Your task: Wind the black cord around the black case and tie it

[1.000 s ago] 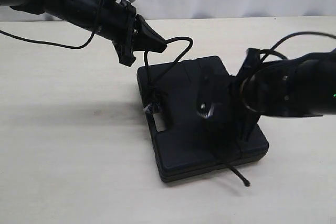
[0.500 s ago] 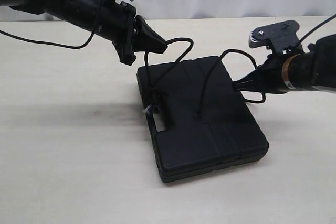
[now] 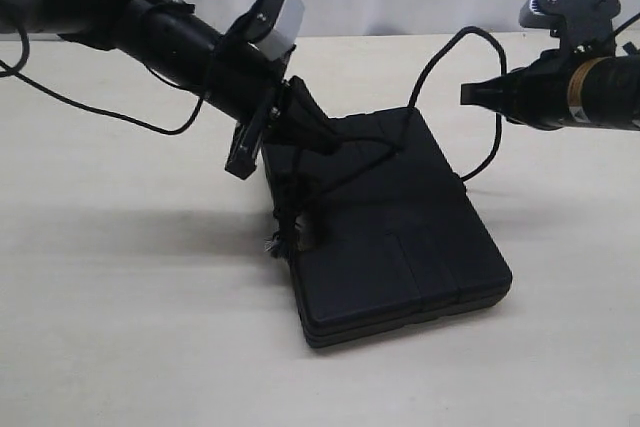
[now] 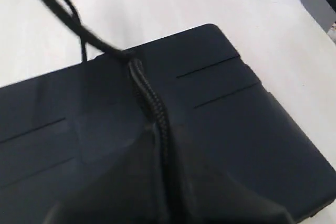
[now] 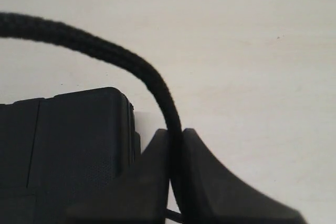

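claws first: left gripper (image 3: 326, 140) is pinched tight on the black cord (image 4: 153, 109), with the braided line running straight up between its two dark fingers (image 4: 105, 198) in the left wrist view. that claw hangs well above the black case (image 3: 400, 237), its tip clear of the lid near the far left corner. from there one strand drops down the case's left side to a frayed knotted lump (image 3: 277, 240) sitting right at the handle slot (image 3: 306, 233). another strand stretches across the lid toward the far edge. over on the right, right gripper (image 3: 468, 94) is clamped on the cord too, the rope squeezed between closed fingers in the right wrist view. it hovers off the case, above the table (image 3: 120, 327) beyond the far right corner. from the case's far edge the cord arcs up in a tall loop past that claw, then sags down to the case's right edge. case lies flat on the pale table, ribs up, slot side toward the left arm.
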